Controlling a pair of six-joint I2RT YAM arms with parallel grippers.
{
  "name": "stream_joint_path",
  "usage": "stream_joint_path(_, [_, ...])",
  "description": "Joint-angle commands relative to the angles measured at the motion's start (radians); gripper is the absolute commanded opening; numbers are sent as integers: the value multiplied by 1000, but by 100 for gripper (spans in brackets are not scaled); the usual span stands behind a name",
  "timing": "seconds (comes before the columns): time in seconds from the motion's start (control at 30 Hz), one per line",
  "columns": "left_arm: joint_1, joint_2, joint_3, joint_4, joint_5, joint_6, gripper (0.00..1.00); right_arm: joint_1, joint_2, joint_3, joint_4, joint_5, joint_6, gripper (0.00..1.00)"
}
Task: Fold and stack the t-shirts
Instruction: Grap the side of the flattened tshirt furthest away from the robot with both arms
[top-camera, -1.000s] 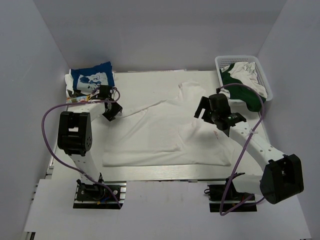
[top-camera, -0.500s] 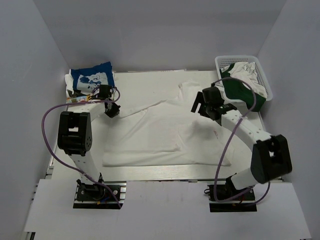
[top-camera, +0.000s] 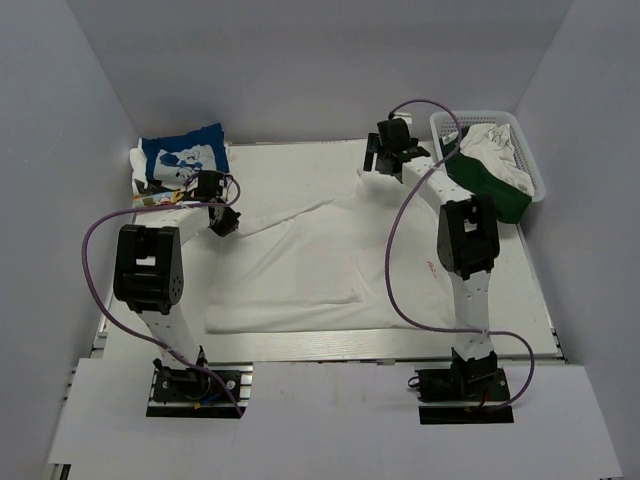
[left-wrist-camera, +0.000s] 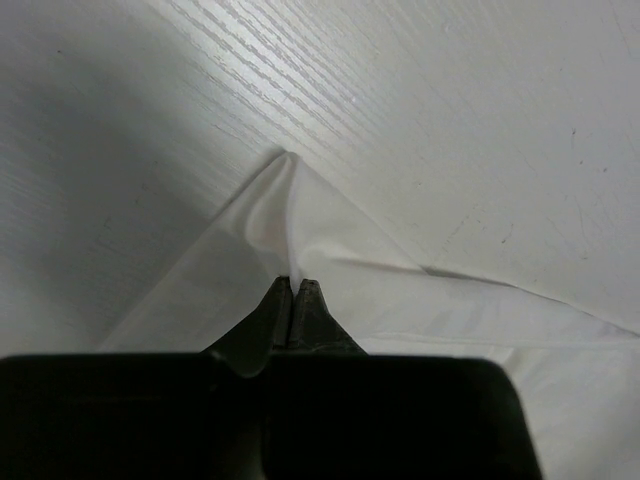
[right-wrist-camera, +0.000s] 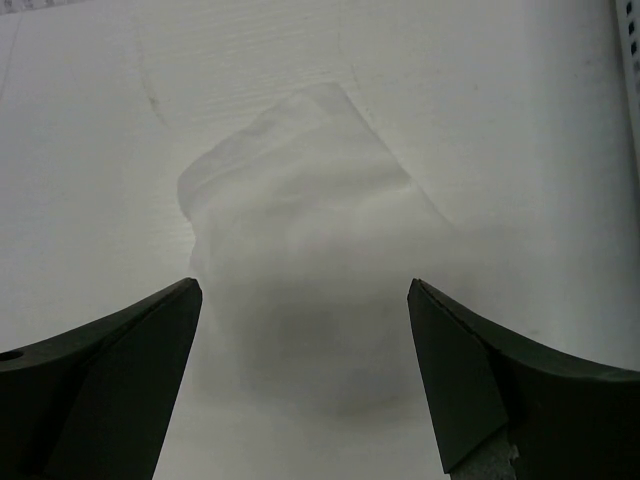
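Left fingers (left-wrist-camera: 312, 306) pinch white shirt (top-camera: 300, 260); right fingers (right-wrist-camera: 470, 390) spread; white table (top-camera: 300, 165), grey walls (top-camera: 320, 70).

You see a plain white t-shirt (top-camera: 320, 260) on a white wood-grain table (left-wrist-camera: 450, 100). Your blue t-shirt (top-camera: 182, 155) carries a white cartoon print. The white lattice basket (top-camera: 475, 115) holds dark green cloth (top-camera: 490, 185) and white cloth (top-camera: 495, 145).

A white wood-grain table (top-camera: 300, 160) carries a large white t-shirt (top-camera: 320, 260) spread flat across most of its surface, one sleeve reaching toward the far right. A blue t-shirt (top-camera: 183, 155) with white print lies at the far left corner. A white plastic basket (top-camera: 438, 125) holding clothes (top-camera: 490, 180) sits at the far right corner.
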Motion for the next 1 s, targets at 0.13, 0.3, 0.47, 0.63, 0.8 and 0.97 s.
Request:
stream_joint_path(0.13, [3, -66, -4, 39, 24, 23, 0, -92, 156, 202, 7, -120, -41, 90])
stream_joint_path(0.3, [3, -75, -14, 68, 37, 43, 0, -139, 271, 303, 28, -264, -1, 90])
stream_joint_path(0.47, [3, -75, -3, 77, 55, 63, 0, -155, 335, 320, 99, -426, 34, 90])
stream_joint_path(0.63, [3, -66, -3, 52, 46, 63, 0, -153, 423, 400, 126, -476, 33, 82])
stream_joint_path(0.8, [3, -75, 6, 20, 25, 72, 0, -153, 368, 299, 221, -573, 33, 42])
stream_joint_path(0.97, [3, -109, 25, 9, 25, 81, 0, -150, 245, 196, 267, -542, -77, 0])
